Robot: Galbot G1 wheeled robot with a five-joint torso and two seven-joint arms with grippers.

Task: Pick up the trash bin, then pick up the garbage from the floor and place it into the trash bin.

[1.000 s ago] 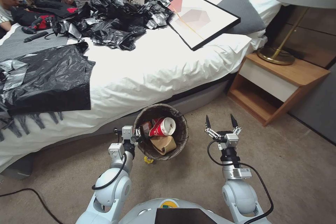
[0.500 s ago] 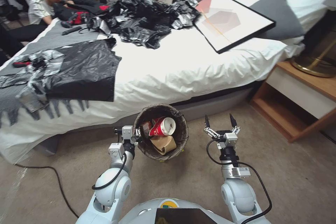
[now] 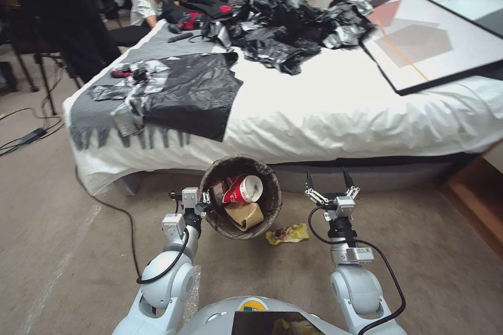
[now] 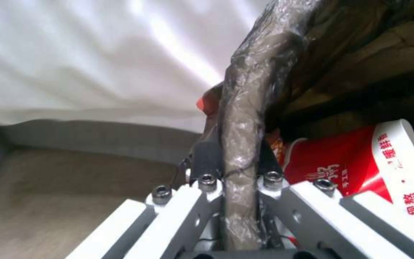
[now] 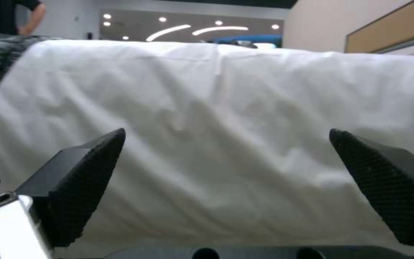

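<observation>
Two grippers face the bed. On your left, the left gripper has its fingers clamped on the liner-covered rim of the trash bin, held above open carpet. A yellow wrapper lies just beside the bin. Your right gripper hovers with fingers apart, near the mattress edge.
</observation>
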